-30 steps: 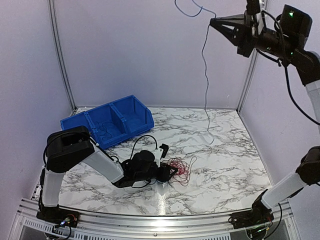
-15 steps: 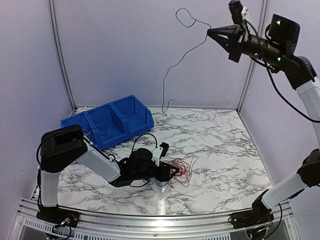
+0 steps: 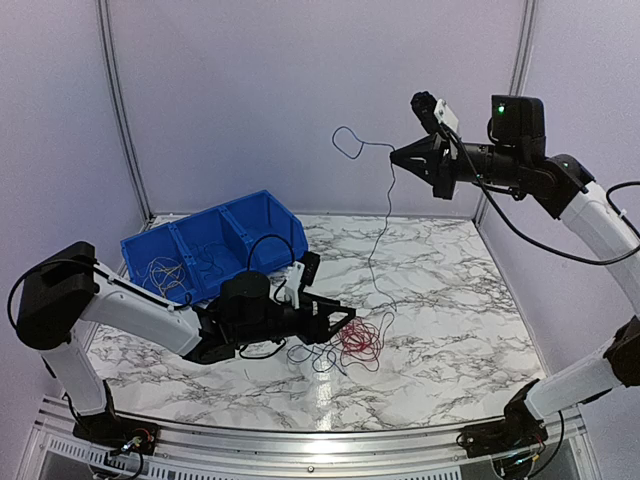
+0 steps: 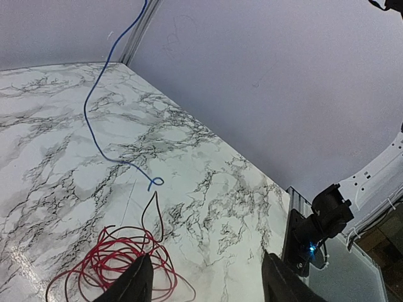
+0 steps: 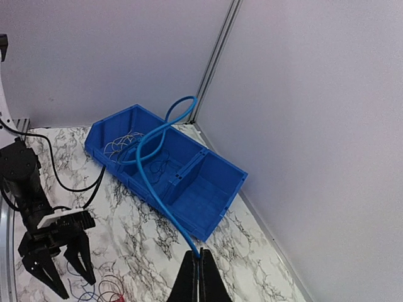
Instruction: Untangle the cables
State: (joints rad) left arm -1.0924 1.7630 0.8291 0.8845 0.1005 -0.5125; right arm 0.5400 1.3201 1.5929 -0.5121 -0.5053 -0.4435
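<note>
left arm stretched low, left tool (image 3: pixel 343 322) spread wide, right arm raised high, right tool (image 3: pixel 393 158) apparently pinched closed

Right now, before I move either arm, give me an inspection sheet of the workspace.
surface: marble table, no spills seen
job's things: red tangle on table; blue cable lifted, tail reaching table
clutter: blue bin, thin wires inside
grippers: left gripper jaws open beside red tangle; right gripper jaws shut on blue cable
cables: black arm cord loops over left wrist
surroundings: plain walls; nothing else seen
</note>
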